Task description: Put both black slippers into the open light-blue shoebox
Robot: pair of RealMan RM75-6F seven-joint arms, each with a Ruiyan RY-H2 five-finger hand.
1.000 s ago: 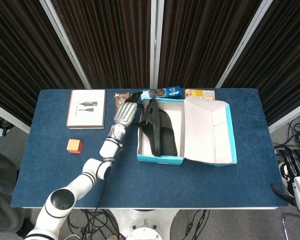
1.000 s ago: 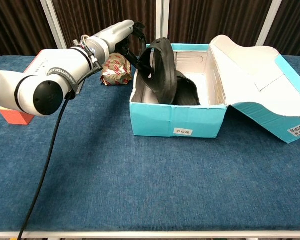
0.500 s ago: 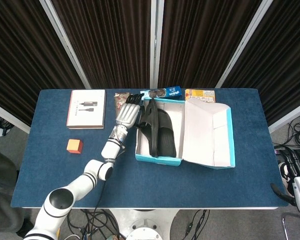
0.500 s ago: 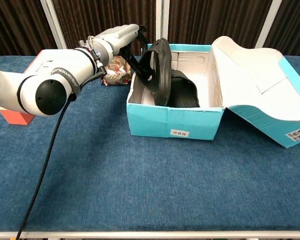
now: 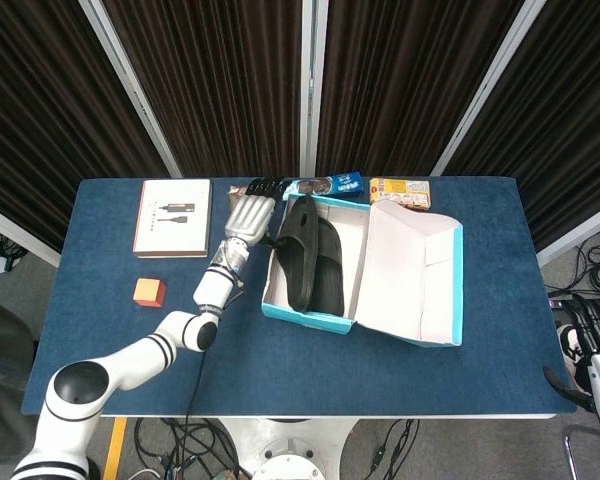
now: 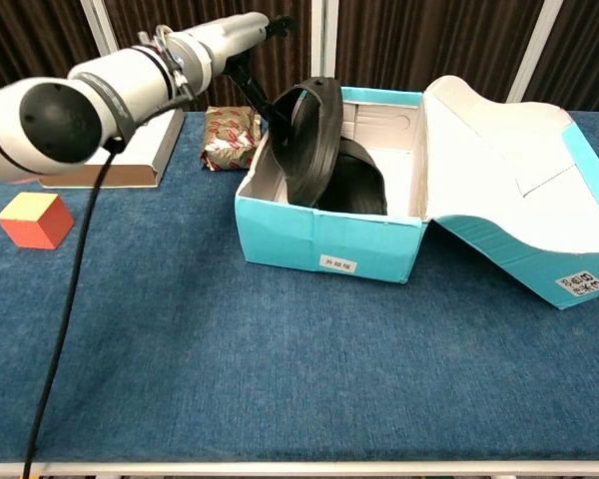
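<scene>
The light-blue shoebox (image 5: 310, 313) (image 6: 324, 239) stands open mid-table, its lid (image 5: 410, 275) (image 6: 499, 190) folded out to the right. One black slipper (image 6: 364, 185) lies flat inside. The other black slipper (image 5: 298, 250) (image 6: 304, 140) stands on edge against the box's left wall. My left hand (image 5: 247, 215) (image 6: 220, 40) hovers above the box's far-left corner with its fingers stretched out straight; one dark finger (image 6: 255, 90) reaches down to that slipper's strap. My right hand (image 5: 592, 345) hangs off the table's right edge, holding nothing.
A white book (image 5: 172, 217) (image 6: 130, 160) lies at the far left, with a red-and-yellow cube (image 5: 149, 291) (image 6: 35, 220) in front of it. A wrapped snack (image 6: 230, 137) sits beside the box. A blue packet (image 5: 325, 185) and a yellow packet (image 5: 400, 187) lie behind the box.
My left hand has risen and its fingers have straightened off the upright slipper. The box has slid left and turned slightly, and the slipper leans on its left wall.
</scene>
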